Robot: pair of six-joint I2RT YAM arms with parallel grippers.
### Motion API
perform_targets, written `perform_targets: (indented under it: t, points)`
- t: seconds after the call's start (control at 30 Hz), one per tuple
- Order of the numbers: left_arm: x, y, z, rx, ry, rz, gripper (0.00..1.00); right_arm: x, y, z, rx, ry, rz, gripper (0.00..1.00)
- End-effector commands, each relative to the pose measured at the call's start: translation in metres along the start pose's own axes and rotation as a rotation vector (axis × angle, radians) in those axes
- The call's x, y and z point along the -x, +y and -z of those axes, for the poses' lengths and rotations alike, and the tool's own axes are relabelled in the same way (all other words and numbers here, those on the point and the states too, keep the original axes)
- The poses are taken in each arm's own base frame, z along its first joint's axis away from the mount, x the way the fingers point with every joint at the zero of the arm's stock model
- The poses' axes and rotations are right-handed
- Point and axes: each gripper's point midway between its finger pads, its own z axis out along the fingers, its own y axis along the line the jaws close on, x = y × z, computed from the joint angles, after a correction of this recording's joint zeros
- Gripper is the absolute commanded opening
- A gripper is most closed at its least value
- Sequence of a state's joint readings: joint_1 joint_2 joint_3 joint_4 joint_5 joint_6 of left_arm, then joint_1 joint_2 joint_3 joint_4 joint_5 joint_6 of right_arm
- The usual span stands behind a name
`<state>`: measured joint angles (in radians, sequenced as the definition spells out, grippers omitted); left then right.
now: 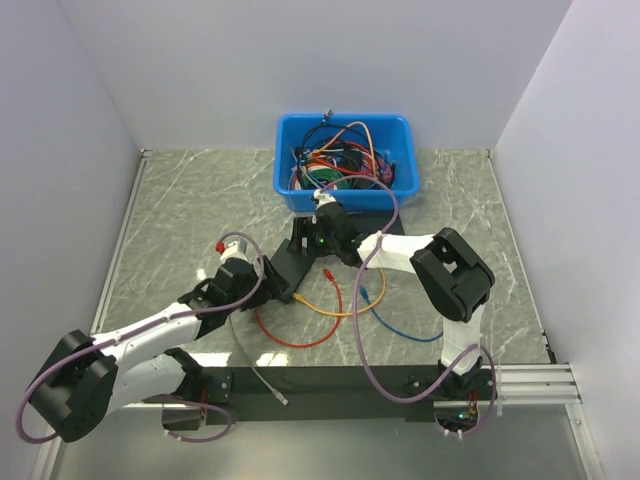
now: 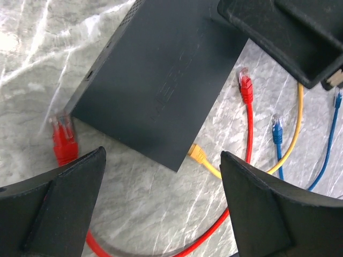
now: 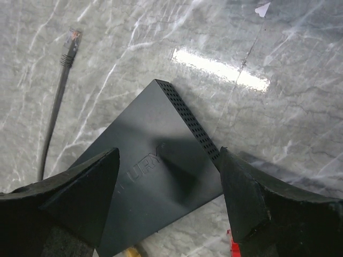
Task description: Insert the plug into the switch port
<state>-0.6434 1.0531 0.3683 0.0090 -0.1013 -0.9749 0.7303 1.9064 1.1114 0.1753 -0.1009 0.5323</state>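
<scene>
- Top view: the left pincer [image 1: 268,285] is hanging wide open and empty over the near-left end of the flat, matt black rectangular plastic switch box [image 1: 292,263]. The right pincer [image 1: 318,238] is hovering over the box's far end, equally spread and gripping nothing.
- The small clear plastic plug [image 1: 366,294] on its thin bright-blue cable is lying on the grey veined stone-look table [image 1: 180,200], to the right of both pincers and apart from the box.
- Beyond the right pincer, a glossy blue plastic bin [image 1: 400,130] is holding tangled cables.
- Left wrist view: the two blunt black fingers [image 2: 59,209] are standing far apart, with the box's near corner lying ahead of the gap between them.
- The blue cable's plug is resting ahead of the right-hand finger, beside a looping yellow cable [image 2: 293,144] and a red cable's plug [image 2: 245,88]. Both of these are lying between it and the box.
- Another red plug [image 2: 63,136] is sitting just ahead of the left-hand finger.
- No switch port is showing clearly.
- Right wrist view: the wedge-shaped fingers [image 3: 268,203] are straddling the box's perforated vent edge [image 3: 193,126]; whether they are touching it cannot be told.
- A dark grey cable [image 3: 56,112] is lying ahead and to the left.
</scene>
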Motion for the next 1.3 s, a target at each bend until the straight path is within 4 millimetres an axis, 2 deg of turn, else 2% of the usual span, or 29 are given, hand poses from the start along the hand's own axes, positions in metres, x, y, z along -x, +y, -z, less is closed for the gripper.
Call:
perform_targets:
  t: [0.0,0.23,0.27,0.4,0.63,0.7,0.77,0.83,0.87,0.93,0.97,1.0,1.07,1.1,1.17,1.2,1.27]
  points:
    - [0.005,-0.012,-0.004,-0.044,-0.022,0.024,0.94,-0.007,0.014,0.0,0.073,0.013,-0.035,0.81]
    - [0.02,-0.008,-0.016,0.038,-0.059,-0.034,0.97,-0.033,0.016,0.005,0.134,0.056,-0.073,0.79]
    - [0.026,-0.013,-0.017,0.039,-0.069,-0.036,0.97,-0.036,0.017,0.006,0.141,0.062,-0.075,0.79]
    - [0.031,-0.007,-0.026,0.083,-0.06,-0.051,0.98,-0.04,0.026,0.008,0.171,0.065,-0.061,0.79]
    - [0.053,0.014,-0.024,0.126,-0.093,-0.025,0.98,-0.022,0.04,0.004,0.207,0.053,-0.034,0.79]
    - [0.059,0.012,-0.021,0.123,-0.111,-0.025,0.98,-0.021,0.039,0.003,0.193,0.059,-0.021,0.79]
    - [0.056,0.017,-0.017,0.144,-0.097,-0.038,0.98,-0.017,0.029,0.004,0.131,0.04,0.004,0.79]
    - [0.063,0.015,-0.009,0.147,-0.122,-0.047,0.98,-0.001,0.023,0.011,0.068,-0.002,0.032,0.79]
    - [0.064,0.017,-0.006,0.161,-0.123,-0.052,0.98,0.002,0.012,0.014,0.001,-0.011,0.061,0.79]
    - [0.071,0.015,0.002,0.162,-0.15,-0.063,0.99,0.02,0.013,0.027,-0.034,-0.052,0.087,0.79]
    - [0.073,0.017,0.005,0.179,-0.149,-0.068,0.99,0.02,0.012,0.032,-0.054,-0.045,0.111,0.79]
    - [0.076,0.015,0.01,0.176,-0.161,-0.069,0.99,0.031,0.016,0.043,-0.068,-0.081,0.124,0.79]
    - [0.082,0.017,0.016,0.195,-0.184,-0.079,0.99,0.035,0.023,0.054,-0.082,-0.101,0.16,0.79]
    - [0.084,0.02,0.022,0.207,-0.192,-0.08,0.99,0.034,0.034,0.064,-0.087,-0.113,0.185,0.79]
    - [0.09,0.027,0.029,0.238,-0.231,-0.08,0.99,0.026,0.045,0.072,-0.084,-0.111,0.218,0.79]
    - [0.096,0.027,0.036,0.236,-0.266,-0.073,0.99,0.017,0.065,0.078,-0.048,-0.107,0.242,0.79]
    - [0.097,0.039,0.044,0.267,-0.304,-0.059,0.99,0.002,0.082,0.082,-0.013,-0.093,0.258,0.79]
